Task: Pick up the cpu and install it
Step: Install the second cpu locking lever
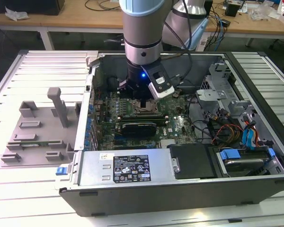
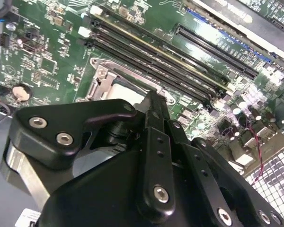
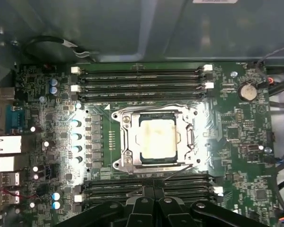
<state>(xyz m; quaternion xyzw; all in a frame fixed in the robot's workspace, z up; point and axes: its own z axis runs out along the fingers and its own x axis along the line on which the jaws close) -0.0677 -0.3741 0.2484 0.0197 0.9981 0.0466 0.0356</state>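
Where socket frame [image 3: 156, 137] sits, one cpu [image 3: 156, 137]

Lab: cluttered workbenches [image 1: 61, 19], opened computer case [image 1: 180, 184], slatted table [image 1: 33, 189].

An open computer case [image 1: 180, 189] lies on its side on the slatted metal counter [image 1: 19, 189]. Inside it the green motherboard [image 3: 236, 142] lies flat, with rows of dark memory slots [image 3: 142, 78] on either side of a metal-framed socket [image 3: 125, 142] and a round coin battery [image 3: 248, 91] near one corner. The grey power supply box [image 1: 125, 168] sits along the near wall, with blue-tabbed drive bays [image 1: 251, 137] towards the exterior view's right. A grey plastic fixture [image 1: 38, 127] rests beside the case on the exterior view's left. Wooden benches [image 1: 75, 14] stand behind.
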